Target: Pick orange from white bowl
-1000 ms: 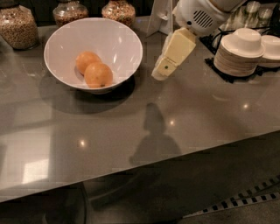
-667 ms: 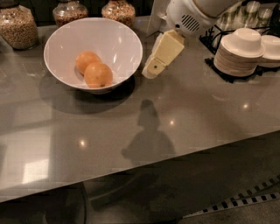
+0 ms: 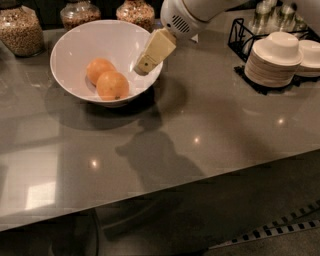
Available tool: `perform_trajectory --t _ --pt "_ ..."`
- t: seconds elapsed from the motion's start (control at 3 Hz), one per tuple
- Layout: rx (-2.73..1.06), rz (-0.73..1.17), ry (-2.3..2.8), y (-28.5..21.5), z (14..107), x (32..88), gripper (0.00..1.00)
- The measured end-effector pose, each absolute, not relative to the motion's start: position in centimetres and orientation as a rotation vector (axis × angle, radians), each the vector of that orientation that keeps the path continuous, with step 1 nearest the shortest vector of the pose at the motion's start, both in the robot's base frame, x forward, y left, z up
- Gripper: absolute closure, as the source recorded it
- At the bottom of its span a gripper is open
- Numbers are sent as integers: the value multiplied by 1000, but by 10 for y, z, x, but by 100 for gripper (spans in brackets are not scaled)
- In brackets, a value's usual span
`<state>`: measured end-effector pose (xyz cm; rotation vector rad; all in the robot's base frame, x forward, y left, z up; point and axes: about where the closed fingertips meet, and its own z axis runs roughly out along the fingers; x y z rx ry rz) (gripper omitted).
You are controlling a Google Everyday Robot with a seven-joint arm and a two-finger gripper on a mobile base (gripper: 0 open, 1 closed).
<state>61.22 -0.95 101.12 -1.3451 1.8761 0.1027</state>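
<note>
Hanging tilted, claw (image 3: 145, 65) over white bowl (image 3: 75, 47) rim.

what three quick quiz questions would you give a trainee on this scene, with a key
1. Multiple choice: how many oranges lie in the white bowl? A one, B two, C three.
2. True or false: the gripper hangs over the stack of small dishes.
3. Short answer: what stands behind the bowl, along the back edge of the counter?

Key
1. B.
2. False: the gripper is at the bowl's right rim; the stack of small dishes stands far to the right.
3. Glass jars.
</note>
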Motion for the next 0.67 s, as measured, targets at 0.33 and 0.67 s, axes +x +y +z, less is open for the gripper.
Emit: perform_trajectory --t 0.33,0.67 --pt "-1312 163 1881 12 999 640 0" --pt "-1313 167 1883 13 997 641 0"
